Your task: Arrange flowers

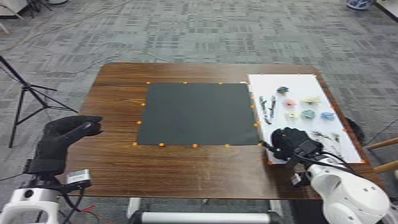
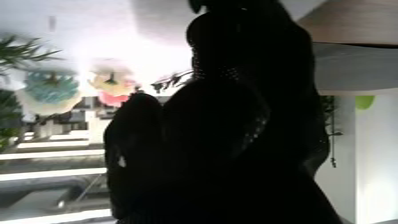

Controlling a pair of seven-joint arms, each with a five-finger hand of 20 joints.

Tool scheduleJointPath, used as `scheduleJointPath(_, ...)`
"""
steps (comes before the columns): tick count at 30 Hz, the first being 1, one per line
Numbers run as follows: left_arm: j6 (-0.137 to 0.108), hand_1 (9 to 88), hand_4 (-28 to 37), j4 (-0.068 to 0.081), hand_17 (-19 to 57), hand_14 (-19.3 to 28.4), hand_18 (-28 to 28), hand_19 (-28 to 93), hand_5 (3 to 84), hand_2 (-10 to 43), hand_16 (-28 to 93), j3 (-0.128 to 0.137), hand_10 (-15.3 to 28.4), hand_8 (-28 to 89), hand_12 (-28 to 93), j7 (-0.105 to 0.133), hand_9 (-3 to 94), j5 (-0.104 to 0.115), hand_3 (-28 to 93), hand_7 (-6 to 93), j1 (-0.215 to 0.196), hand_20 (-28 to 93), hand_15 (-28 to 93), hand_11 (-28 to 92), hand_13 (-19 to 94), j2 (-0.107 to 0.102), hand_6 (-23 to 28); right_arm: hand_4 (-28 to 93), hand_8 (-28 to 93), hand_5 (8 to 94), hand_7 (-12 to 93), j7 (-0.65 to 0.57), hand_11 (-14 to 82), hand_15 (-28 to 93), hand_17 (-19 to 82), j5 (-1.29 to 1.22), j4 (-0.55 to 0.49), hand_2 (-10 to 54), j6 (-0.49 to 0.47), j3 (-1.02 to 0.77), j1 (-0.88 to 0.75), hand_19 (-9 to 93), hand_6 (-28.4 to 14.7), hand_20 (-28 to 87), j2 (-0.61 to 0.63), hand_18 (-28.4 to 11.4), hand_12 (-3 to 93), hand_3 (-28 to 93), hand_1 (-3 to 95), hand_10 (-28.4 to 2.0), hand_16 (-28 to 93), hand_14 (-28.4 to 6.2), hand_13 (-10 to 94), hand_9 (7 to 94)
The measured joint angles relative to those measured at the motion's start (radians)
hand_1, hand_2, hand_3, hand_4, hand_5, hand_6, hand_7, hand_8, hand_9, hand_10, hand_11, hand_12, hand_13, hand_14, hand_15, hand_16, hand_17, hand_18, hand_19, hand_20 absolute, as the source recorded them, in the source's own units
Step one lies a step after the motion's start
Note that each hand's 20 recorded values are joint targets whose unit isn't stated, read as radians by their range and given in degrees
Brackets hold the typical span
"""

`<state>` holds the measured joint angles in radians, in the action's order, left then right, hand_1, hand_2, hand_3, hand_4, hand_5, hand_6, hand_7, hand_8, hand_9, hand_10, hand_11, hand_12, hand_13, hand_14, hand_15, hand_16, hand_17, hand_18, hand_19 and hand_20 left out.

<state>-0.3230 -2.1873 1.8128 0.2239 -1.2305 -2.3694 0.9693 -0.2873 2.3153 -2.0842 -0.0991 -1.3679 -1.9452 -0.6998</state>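
One gloved left hand (image 1: 64, 131) leans inward over the worktop's (image 1: 111, 172) left edge, open or closed I cannot tell; the white label (image 1: 78, 176) by its wrist is too small to read. Rightward lies a dark mat (image 1: 197, 115). The right hand (image 1: 289, 140), its state also unclear, is over the white sheet's (image 1: 271, 81) near left part, with flowers (image 1: 289, 103) lying farther up the sheet.

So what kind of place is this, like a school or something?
It's probably a robot lab or workroom. A tripod stands on grey patterned carpet, and little orange marks run round a black mat on the wooden table.
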Motion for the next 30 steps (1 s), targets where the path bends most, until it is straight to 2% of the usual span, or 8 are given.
scheduleJointPath(5, 0.001, 32.2, -17.4, 0.0, 10.1, 19.3, 15.8, 31, 58.4, -6.6, 4, 0.0, 14.5, -8, 19, 0.0, 57.2, 0.001, 64, 23.3, 0.001, 33, 42, 28, 48, 0.001, 0.8, 48, 26, 75.4, 22, -0.03, 16.5, 53, 74, -0.116, -0.006, -9.5, -0.06, -0.004, 0.028, 88, -5.4, 42, 0.0, -3.4, 39.1, -23, 93.8, -10.7, 28, -2.6, 94, 93.7)
scheduleJointPath(8, 0.002, 32.3, -17.4, 0.0, 10.1, 19.4, 15.9, 31, 58.4, -6.5, 4, 0.0, 14.5, -8, 19, 0.0, 57.2, 0.003, 64, 23.3, 0.001, 33, 42, 28, 48, 0.001, 0.8, 42, 27, 76.1, 21, -0.06, 17.4, 54, 74, -0.228, -0.004, -9.5, -0.091, -0.022, 0.043, 87, -5.6, 44, -0.007, -3.3, 38.4, -10, 89.6, -11.1, 27, -2.5, 94, 93.7)
scheduleJointPath(9, 0.002, 32.3, -17.4, 0.0, 10.2, 19.4, 15.9, 31, 58.4, -6.5, 4, 0.0, 14.6, -8, 19, 0.0, 57.2, 0.003, 64, 23.2, 0.001, 33, 42, 28, 48, 0.001, 0.9, 32, 27, 76.2, 21, -0.074, 17.4, 54, 74, -0.276, -0.003, -9.5, -0.101, -0.032, 0.048, 87, -5.6, 44, -0.011, -3.3, 38.6, 3, 85.1, -11.1, 27, -2.5, 94, 93.7)
scheduleJointPath(10, 0.002, 32.3, -17.4, 0.0, 10.2, 19.4, 15.9, 31, 58.4, -6.5, 4, 0.0, 14.5, -8, 19, 0.0, 57.1, 0.005, 64, 23.2, 0.002, 33, 42, 28, 48, 0.001, 0.9, 10, 27, 76.1, 21, -0.09, 17.4, 54, 74, -0.326, 0.0, -9.5, -0.106, -0.04, 0.052, 87, -5.6, 45, -0.016, -3.3, 38.8, 33, 75.0, -11.2, 27, -2.6, 94, 93.7)
scheduleJointPath(11, 0.003, 32.3, -17.4, 0.0, 10.1, 19.4, 15.9, 31, 58.3, -6.4, 4, -0.001, 14.6, -8, 19, 0.0, 57.1, 0.006, 64, 23.1, 0.003, 33, 42, 28, 48, 0.001, 0.9, 5, 27, 76.0, 21, -0.103, 17.8, 54, 74, -0.375, 0.004, -9.5, -0.106, -0.047, 0.056, 87, -5.6, 45, -0.019, -3.3, 38.4, 41, 72.4, -11.2, 27, -2.5, 94, 93.7)
scheduleJointPath(21, 0.004, 32.2, -17.3, 0.0, 10.2, 19.5, 15.8, 31, 58.4, -6.3, 4, -0.001, 14.6, -8, 19, 0.001, 57.1, 0.041, 64, 22.9, 0.009, 33, 42, 28, 48, -0.002, 1.1, 3, 27, 75.3, 23, -0.116, 19.0, 55, 75, -0.658, 0.049, -9.5, 0.021, -0.067, 0.062, 88, -6.1, 45, -0.048, -3.2, 39.2, 47, 69.6, -11.4, 27, -2.1, 94, 93.7)
scheduleJointPath(26, 0.004, 32.2, -17.3, 0.0, 10.1, 19.5, 15.9, 31, 58.4, -6.3, 4, 0.0, 14.6, -8, 19, 0.002, 56.9, 0.047, 64, 22.8, 0.007, 33, 42, 28, 48, -0.002, 1.2, 3, 27, 75.0, 24, -0.065, 19.3, 56, 75, -0.519, 0.044, -9.5, 0.122, -0.057, 0.062, 88, -6.0, 45, -0.044, -3.3, 39.2, 47, 69.4, -11.5, 27, -2.1, 94, 93.7)
scheduleJointPath(30, 0.004, 32.3, -17.3, 0.0, 10.1, 19.5, 15.8, 31, 58.4, -6.2, 3, 0.0, 14.6, -8, 19, 0.003, 57.0, 0.048, 64, 22.7, 0.006, 33, 42, 28, 48, -0.002, 1.2, 4, 27, 73.8, 27, -0.04, 19.5, 55, 75, -0.424, 0.014, -9.5, 0.133, -0.078, 0.061, 88, -5.6, 45, -0.038, -3.5, 39.9, 49, 66.0, -11.2, 27, -2.0, 94, 93.5)
